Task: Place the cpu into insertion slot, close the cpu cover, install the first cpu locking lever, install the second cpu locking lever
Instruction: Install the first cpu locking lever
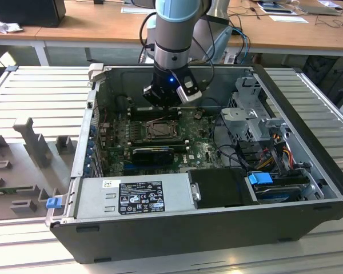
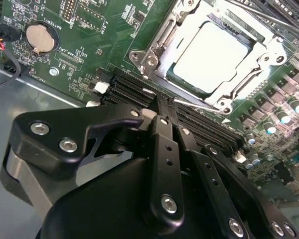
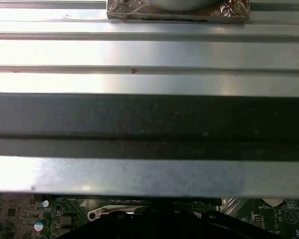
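Note:
The cpu (image 2: 209, 52) lies flat in the insertion slot (image 1: 149, 130) on the green motherboard, its pale top showing through the window of the cpu cover (image 2: 270, 54), which is folded down over it. A thin metal locking lever (image 2: 197, 103) runs along the socket's near edge. My gripper (image 2: 164, 105) hangs inside the open computer case, just behind the socket (image 1: 167, 105) in the exterior view. Its black fingers (image 2: 162, 144) are shut together, with their tips right beside the lever's end. Whether they touch it I cannot tell.
Black memory slots (image 2: 134, 92) lie under the fingertips, and a coin battery (image 2: 37, 39) sits off to the side. The case holds a power supply (image 1: 134, 197) at the front and a drive cage (image 1: 254, 114) on the exterior view's right. Grey fixtures (image 1: 34, 142) stand on the ribbed table.

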### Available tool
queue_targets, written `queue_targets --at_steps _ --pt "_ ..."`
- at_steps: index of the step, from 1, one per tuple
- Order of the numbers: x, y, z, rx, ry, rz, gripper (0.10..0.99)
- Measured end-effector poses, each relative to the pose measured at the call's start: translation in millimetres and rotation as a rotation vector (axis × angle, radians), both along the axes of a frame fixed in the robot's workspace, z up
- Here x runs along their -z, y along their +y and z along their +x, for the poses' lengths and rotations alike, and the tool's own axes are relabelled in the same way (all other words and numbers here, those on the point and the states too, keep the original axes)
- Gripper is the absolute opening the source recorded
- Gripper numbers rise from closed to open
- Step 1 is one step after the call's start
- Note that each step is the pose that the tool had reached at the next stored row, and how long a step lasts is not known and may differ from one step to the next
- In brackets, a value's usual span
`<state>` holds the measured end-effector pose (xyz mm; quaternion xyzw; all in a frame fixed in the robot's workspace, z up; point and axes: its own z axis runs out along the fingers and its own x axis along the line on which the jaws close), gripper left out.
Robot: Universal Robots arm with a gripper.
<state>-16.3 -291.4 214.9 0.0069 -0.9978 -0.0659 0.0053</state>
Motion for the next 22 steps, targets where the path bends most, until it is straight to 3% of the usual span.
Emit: queue_targets --at_steps 11,22 --pt "8.1 0.0 1.6 -0.001 -0.0001 0.0 0.106" --pt "10.7 -0.9 2.0 -0.002 0.0 -0.005 0.106"
